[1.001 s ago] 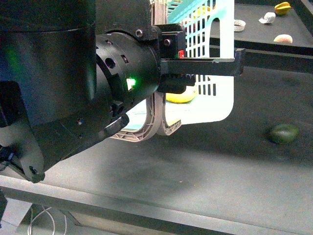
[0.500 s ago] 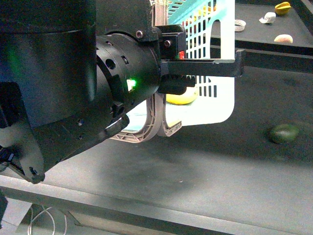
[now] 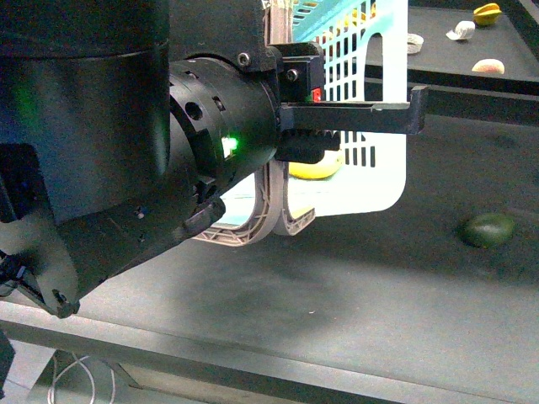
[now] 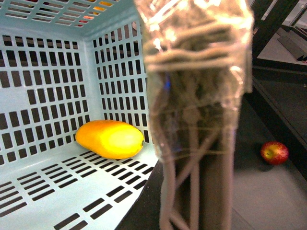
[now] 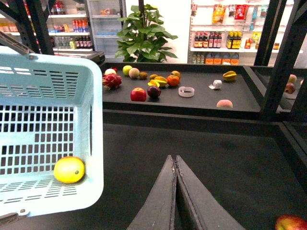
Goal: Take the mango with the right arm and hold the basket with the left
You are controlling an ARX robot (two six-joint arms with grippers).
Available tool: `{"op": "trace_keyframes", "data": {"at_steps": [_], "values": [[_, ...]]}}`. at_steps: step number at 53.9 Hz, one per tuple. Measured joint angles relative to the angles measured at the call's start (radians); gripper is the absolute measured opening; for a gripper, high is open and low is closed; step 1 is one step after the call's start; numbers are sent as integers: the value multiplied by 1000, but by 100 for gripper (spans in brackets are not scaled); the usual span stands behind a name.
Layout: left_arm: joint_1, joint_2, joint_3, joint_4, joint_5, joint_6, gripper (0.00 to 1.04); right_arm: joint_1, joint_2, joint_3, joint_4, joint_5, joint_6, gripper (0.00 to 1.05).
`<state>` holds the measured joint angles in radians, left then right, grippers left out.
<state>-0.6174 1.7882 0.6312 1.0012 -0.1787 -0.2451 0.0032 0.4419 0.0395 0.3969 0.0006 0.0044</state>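
One mango (image 4: 110,139) lies on its side on the floor of the basket (image 4: 43,96), tucked into a corner with its long axis level.
Its skin is smooth and yellow (deeper orange at one end). The right gripper (image 5: 175,159) hangs outside the basket wall over the dark table (image 5: 230,158), fingers pressed together on nothing. The left gripper (image 3: 370,126) is closed on the grey-brown handles (image 3: 282,215).

I can read no text, number or brand in any of the views. In the right wrist view, the white store shelves (image 5: 216,40) far behind the worktop carry rows of bottles and coloured packets. Their labels are too small and too blurred for me to read.
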Motion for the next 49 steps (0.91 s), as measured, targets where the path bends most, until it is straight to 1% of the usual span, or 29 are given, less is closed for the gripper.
{"op": "trace_keyframes", "data": {"at_steps": [6, 33, 49], "values": [[0, 0, 0, 0, -1, 0, 5, -1, -31, -35, 12, 1, 0, 2], [0, 0, 0, 0, 0, 0, 5, -1, -206, -35, -158, 0, 0, 2], [0, 0, 0, 0, 0, 0, 5, -1, -267, -35, -218, 0, 0, 2]]}}
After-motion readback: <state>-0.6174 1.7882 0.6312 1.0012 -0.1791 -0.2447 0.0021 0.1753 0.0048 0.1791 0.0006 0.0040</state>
